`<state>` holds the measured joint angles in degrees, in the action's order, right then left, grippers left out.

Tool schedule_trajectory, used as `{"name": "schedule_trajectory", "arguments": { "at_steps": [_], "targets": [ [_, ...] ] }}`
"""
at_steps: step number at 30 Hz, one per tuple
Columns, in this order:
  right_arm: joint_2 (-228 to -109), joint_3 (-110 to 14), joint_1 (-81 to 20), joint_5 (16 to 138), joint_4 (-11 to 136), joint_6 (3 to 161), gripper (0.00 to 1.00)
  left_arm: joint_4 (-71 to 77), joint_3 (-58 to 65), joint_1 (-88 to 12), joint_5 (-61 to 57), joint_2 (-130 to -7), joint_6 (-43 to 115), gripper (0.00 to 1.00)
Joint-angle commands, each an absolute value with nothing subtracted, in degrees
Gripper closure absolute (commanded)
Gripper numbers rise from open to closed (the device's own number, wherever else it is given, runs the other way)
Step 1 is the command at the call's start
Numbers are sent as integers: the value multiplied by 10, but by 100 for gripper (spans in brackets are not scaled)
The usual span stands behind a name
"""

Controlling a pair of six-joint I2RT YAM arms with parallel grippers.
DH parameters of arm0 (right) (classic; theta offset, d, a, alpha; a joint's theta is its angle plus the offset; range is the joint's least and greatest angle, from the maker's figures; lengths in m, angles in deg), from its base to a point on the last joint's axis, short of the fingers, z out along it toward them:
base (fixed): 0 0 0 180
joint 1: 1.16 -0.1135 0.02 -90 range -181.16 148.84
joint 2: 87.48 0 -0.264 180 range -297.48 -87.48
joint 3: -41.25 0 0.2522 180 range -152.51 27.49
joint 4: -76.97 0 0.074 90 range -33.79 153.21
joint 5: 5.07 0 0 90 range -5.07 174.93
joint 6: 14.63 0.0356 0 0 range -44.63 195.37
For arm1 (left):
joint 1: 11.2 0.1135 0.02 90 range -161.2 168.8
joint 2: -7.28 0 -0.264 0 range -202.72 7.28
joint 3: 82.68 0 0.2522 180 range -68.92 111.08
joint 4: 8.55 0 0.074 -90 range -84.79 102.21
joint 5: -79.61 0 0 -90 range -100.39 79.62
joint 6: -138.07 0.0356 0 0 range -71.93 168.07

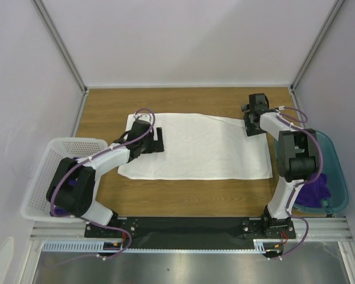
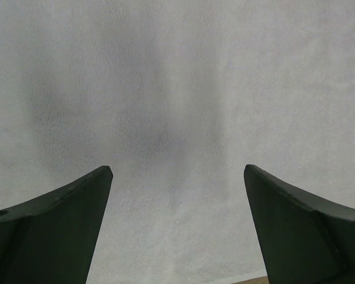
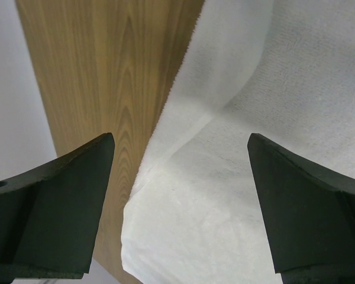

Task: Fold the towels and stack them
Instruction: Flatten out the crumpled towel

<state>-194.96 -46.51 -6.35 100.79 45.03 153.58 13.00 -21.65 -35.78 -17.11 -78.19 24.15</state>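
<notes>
Both wide open, nothing held: left gripper [image 2: 177,171] sits low over the left part of the white towel [image 1: 207,148], right gripper [image 3: 180,139] over its far right corner, jaws straddling the edge. Towel lies spread flat on table [image 1: 183,97]; purple towels [image 1: 317,187] bunched in teal bin [image 1: 341,171]. Likely pre-fold straightening stage. Next move: lower right gripper, pinch that corner, pull it out straight.

Lab test cell (white walls [image 1: 183,41]), wooden table [image 1: 106,103]

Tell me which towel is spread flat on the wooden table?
The large white cloth towel, lying open and flat; the small deep-purple cloth towels sit crumpled in the teal plastic bin on the right.
</notes>
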Motion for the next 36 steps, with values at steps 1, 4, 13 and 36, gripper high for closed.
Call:
{"name": "schedule_trajectory", "arguments": {
  "at_steps": [1,4,13,36],
  "targets": [
    [-1976,-495,-67,1030,397,1566,0,130,-188,-354,-163,-801,240,0],
    [-1992,-498,-67,1020,408,1562,0,136,-179,-353,-155,-819,240,0],
    [-2037,-550,-49,1039,439,1531,0,142,-174,-351,-157,-847,239,0],
    [-2147,-708,-16,1032,520,1526,1,182,-197,-352,-208,-887,228,1]
  ]
}}
